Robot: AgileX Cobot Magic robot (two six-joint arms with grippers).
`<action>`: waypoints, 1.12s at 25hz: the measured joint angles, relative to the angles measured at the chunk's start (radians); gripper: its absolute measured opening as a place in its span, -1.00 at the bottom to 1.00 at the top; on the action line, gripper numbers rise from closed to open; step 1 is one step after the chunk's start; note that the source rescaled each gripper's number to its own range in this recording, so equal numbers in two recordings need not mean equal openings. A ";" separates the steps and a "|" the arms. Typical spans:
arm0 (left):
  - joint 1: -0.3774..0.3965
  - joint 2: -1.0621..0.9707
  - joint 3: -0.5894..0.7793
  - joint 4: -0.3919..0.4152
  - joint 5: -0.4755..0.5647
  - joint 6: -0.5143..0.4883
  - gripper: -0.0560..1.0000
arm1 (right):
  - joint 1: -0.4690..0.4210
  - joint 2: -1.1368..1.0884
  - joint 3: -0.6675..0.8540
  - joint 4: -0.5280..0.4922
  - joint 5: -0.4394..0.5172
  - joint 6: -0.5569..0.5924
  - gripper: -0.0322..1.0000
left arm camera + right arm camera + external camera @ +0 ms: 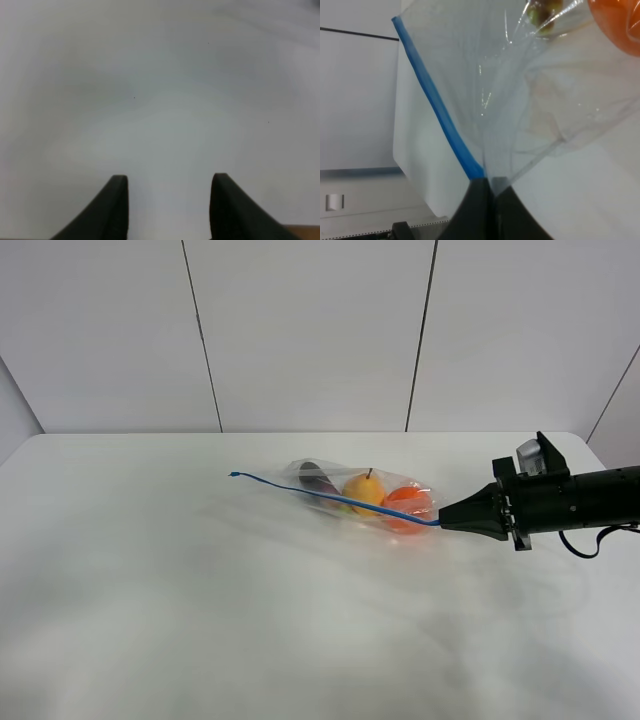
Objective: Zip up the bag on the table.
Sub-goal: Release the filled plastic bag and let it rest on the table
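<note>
At three o'clock on the worktop [150, 590], my right fingers [490, 187] pinch the zip bag [365, 498] by its blue zipper strip [300, 489]'s end. I judge the strip mostly sealed. My left fingers [170, 200] gape, empty.

The bag [365, 498] is looking like thin clear plastic, glossy and crinkled, and its blue zipper strip [437, 107] is showing a smooth matt finish. The table [200, 590] is appearing smooth, white and matt. The right gripper [490, 192] is looking like matt black plastic.
</note>
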 joint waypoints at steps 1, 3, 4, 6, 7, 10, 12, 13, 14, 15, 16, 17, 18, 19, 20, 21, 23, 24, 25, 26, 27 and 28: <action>0.000 0.000 0.000 0.000 0.000 0.000 0.26 | 0.000 0.000 0.000 0.000 0.000 0.000 -0.94; 0.000 0.000 0.000 0.000 0.000 0.000 0.26 | 0.000 0.000 0.000 0.000 0.000 0.000 -0.94; 0.000 0.000 0.000 0.000 0.000 0.000 0.26 | 0.000 0.000 0.000 0.000 0.000 0.000 -0.94; 0.000 0.000 0.000 0.000 0.000 0.000 0.26 | 0.000 0.000 0.000 0.000 0.000 0.000 -0.94; 0.000 0.000 0.000 0.000 0.000 0.000 0.26 | 0.000 0.000 0.000 0.000 0.000 0.000 -0.94; 0.000 0.000 0.000 0.000 0.000 0.000 0.39 | 0.000 0.000 0.000 0.000 0.000 0.000 -0.93; 0.000 0.000 0.000 0.000 0.000 0.000 0.64 | 0.000 0.000 0.000 0.000 0.000 0.000 -0.93; 0.000 0.000 0.000 0.000 0.000 0.000 0.77 | 0.000 0.000 0.000 0.000 0.000 0.000 -0.93; 0.000 0.000 0.000 0.000 0.000 0.000 0.85 | 0.000 0.000 0.000 0.000 0.000 0.000 -0.93; 0.000 0.000 0.000 0.000 0.000 0.000 0.90 | 0.000 0.000 0.000 0.000 0.000 0.000 -0.93; 0.000 0.000 0.000 0.000 0.000 0.000 0.94 | 0.000 0.000 0.000 0.000 0.000 0.000 -0.93; 0.000 0.000 0.000 0.000 0.000 0.000 0.97 | 0.000 0.000 0.000 0.000 0.000 0.000 -0.93; 0.000 0.000 0.000 0.000 0.000 0.000 0.97 | 0.000 0.000 0.000 0.000 0.000 0.000 -0.93; 0.000 0.000 0.000 0.000 0.000 0.000 0.99 | 0.000 0.000 0.000 0.000 0.000 0.000 -0.92; 0.000 0.000 0.000 0.000 0.000 0.000 0.99 | 0.000 0.000 0.000 0.000 0.000 0.000 -0.91; 0.000 0.000 0.000 0.000 0.000 0.000 1.00 | 0.000 0.000 0.000 0.000 0.000 0.000 -0.90; 0.000 0.000 0.000 0.000 0.000 0.000 1.00 | 0.000 0.000 0.000 0.000 0.000 0.000 -0.90; 0.000 0.000 0.000 0.000 0.000 0.000 1.00 | 0.000 0.000 0.000 0.000 0.000 0.000 -0.89; 0.000 0.000 0.000 0.000 0.000 0.000 1.00 | 0.000 0.000 0.000 0.000 0.000 0.000 -0.89; 0.000 0.000 0.000 0.000 0.000 0.000 1.00 | 0.000 0.000 0.000 0.000 0.000 0.000 -0.86; 0.000 0.000 0.000 0.000 0.000 0.000 1.00 | 0.000 0.000 0.000 0.000 0.000 0.000 -0.82; 0.000 0.000 0.000 0.000 0.000 0.000 1.00 | 0.000 0.000 0.000 0.000 0.000 0.000 -0.75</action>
